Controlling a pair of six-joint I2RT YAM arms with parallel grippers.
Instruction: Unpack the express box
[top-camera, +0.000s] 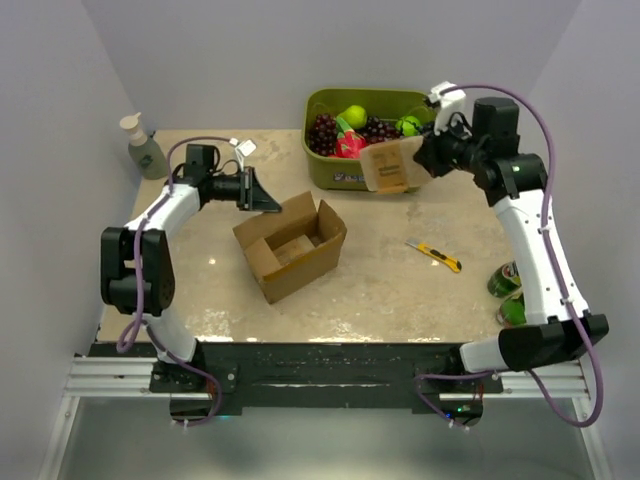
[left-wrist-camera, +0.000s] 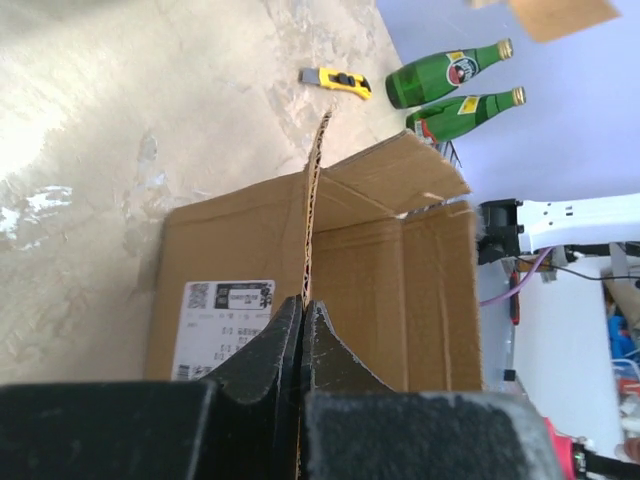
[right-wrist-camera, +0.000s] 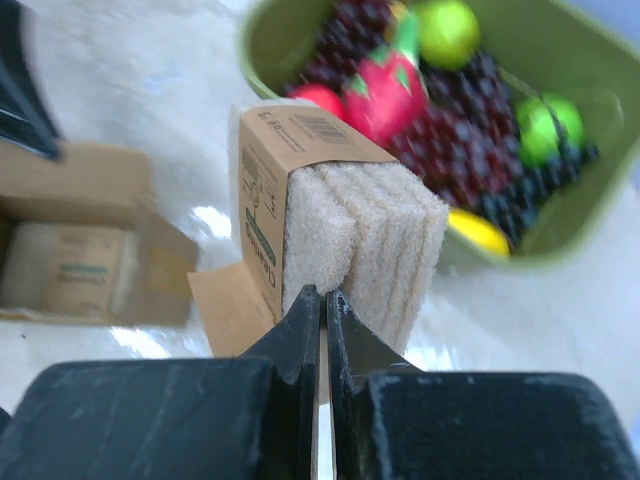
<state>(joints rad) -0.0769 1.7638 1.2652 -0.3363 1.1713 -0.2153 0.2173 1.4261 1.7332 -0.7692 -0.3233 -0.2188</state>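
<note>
Your left arm (top-camera: 150, 240) folds back at the elbow near its base, then its white forearm reaches forward and inward, wrist turned so the left end effector (top-camera: 262, 196) points toward the middle. Its fingers (left-wrist-camera: 285, 340) are pressed together, pinching the upright flap of the express box (left-wrist-camera: 315, 190). Your right arm (top-camera: 535, 250) stretches far forward along the right side, nearly straight, with the wrist bent sharply inward. The right end effector (right-wrist-camera: 322, 300) is held raised, its jaws closed on the lower edge of a sleeved pack of pads (right-wrist-camera: 340, 225).
</note>
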